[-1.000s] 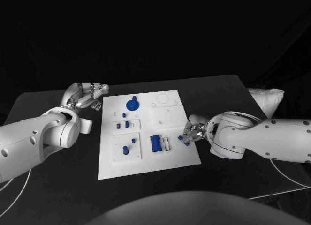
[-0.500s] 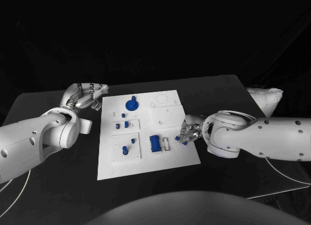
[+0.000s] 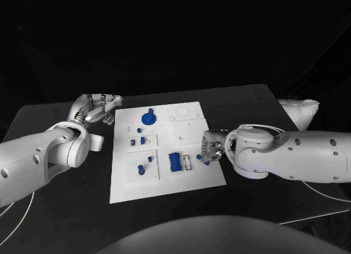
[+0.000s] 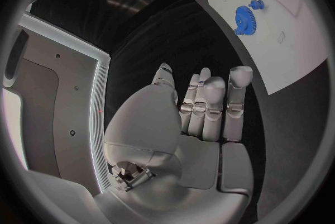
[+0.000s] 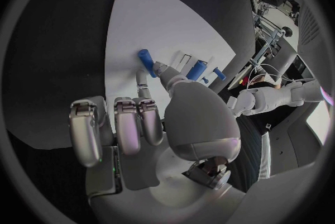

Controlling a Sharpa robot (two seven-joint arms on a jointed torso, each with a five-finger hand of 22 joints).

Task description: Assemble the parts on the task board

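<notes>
The task board (image 3: 192, 180), a white plate, is seen at the centre of the head view on the black table (image 3: 45, 119). The right hand (image 3: 212, 150) is placed at the board's right edge; a small blue part (image 5: 146, 61) is touched by its fingertips, but whether it is really clamped cannot be told. The left hand (image 3: 97, 108) is found at the upper left of the board, its fingers partly curled, one set apart, and empty. The part is judged light, stiff and perhaps slippery; it is best pinched across its sides.
</notes>
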